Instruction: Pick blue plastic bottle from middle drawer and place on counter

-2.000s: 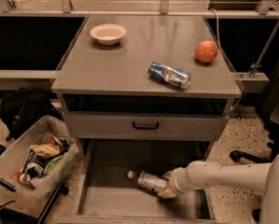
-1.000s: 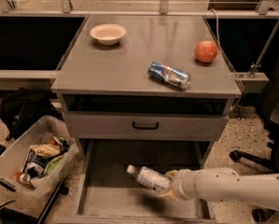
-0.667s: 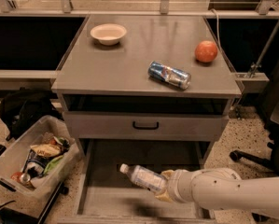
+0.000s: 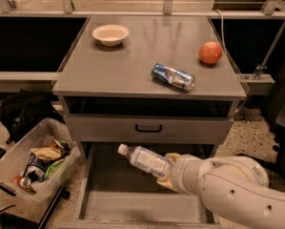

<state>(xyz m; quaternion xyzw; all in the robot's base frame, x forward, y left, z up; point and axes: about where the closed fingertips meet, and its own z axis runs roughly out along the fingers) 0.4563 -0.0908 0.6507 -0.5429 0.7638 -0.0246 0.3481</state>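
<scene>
The gripper (image 4: 167, 174) grips one blue plastic bottle (image 4: 146, 160) over the middle drawer (image 4: 132, 205). The counter (image 4: 118, 66) has one bowl (image 4: 110, 34) and one can (image 4: 173, 76).

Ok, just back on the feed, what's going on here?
The gripper is shut on the base of the blue plastic bottle and holds it tilted, cap up and to the left, above the floor of the open middle drawer. The bottle is not yet on the counter, where a white bowl, a blue can and a round reddish fruit sit.
</scene>
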